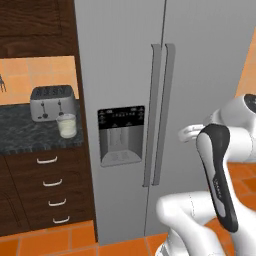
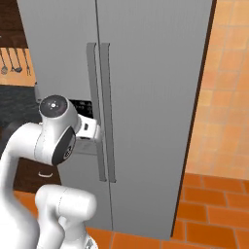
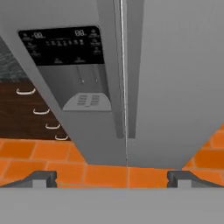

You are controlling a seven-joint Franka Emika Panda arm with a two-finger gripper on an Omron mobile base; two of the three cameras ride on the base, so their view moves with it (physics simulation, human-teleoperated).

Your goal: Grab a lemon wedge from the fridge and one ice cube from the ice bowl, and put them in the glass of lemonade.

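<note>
- The fridge (image 1: 200, 75) is a tall grey unit with two doors, both closed, standing straight ahead of the robot on an orange tiled floor (image 3: 39, 153).
- Two long vertical handles (image 1: 162, 112) run side by side down the middle of the fridge, where the doors meet.
- A black dispenser panel (image 1: 121, 118) sits on the left door, with a grey recess just beneath it.
- The glass of lemonade (image 1: 66, 125), a short clear tumbler of pale cream-yellow liquid, stands on a dark speckled counter (image 1: 20, 132) to the left of the fridge, near the counter's front edge.
- A silver toaster (image 1: 51, 101) stands just behind the glass, against the orange tiled wall.
- Below the counter is a dark wooden cabinet with a column of drawers (image 1: 52, 187), each with a small pale curved handle.
- Some dark utensils (image 2: 12, 61) hang on the wall far to the left in the right base view.
- The white arm (image 1: 220, 170) is folded in front of the right door, its hand reaching toward the handles.
- The gripper (image 3: 112, 177) looks down along the door seam toward the floor; its two dark fingertips (image 3: 41, 177) are spread wide apart with nothing between them.
- The gripper is near the fridge, but I cannot tell whether it touches a handle.
</note>
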